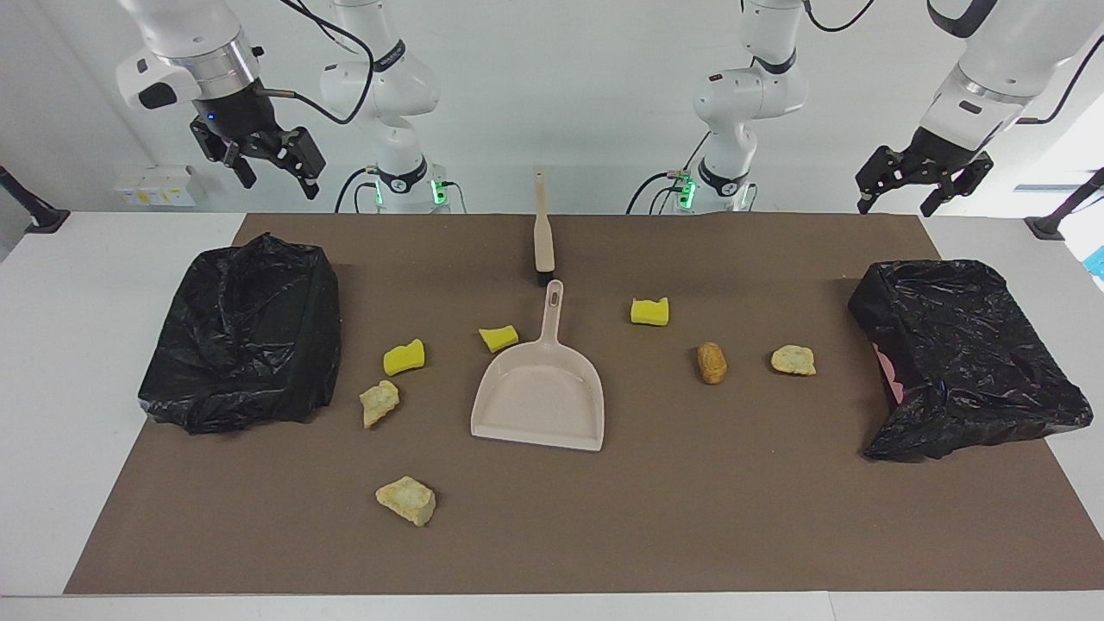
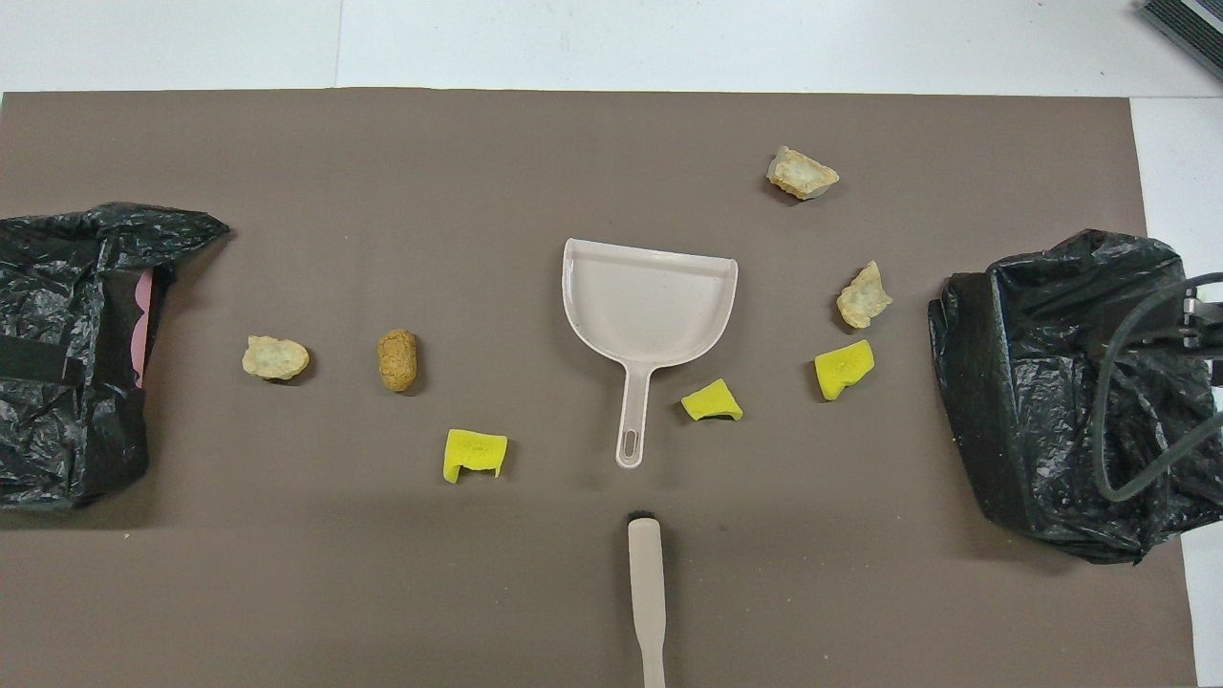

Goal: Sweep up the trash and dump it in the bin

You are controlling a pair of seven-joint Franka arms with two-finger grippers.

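Beige chunk [image 1: 405, 499] on brown mat [image 1: 690, 517], white table [image 1: 52, 345], white wall, both end effectors open, empty.

Take the dustpan [image 2: 650, 306] in the middle of the mat [image 2: 382, 592] as the dial's centre, twelve o'clock pointing away from the robots and three o'clock toward the right arm's end. Its handle points to six, and the brush [image 2: 646, 583] lies at six, just clear of the handle's tip. One sponge piece [image 2: 712, 401] lies at five beside the handle, another [image 2: 844, 368] at four, a third [image 2: 473, 454] at eight. Crumbly chunks lie at two [image 2: 803, 175], three [image 2: 865, 294] and nine [image 2: 275, 357]. The oval lump [image 2: 397, 360] lies at nine, between the dustpan and that chunk. One bagged bin [image 2: 1032, 382] sits outermost at three, the other [image 2: 57, 430] outermost at nine.
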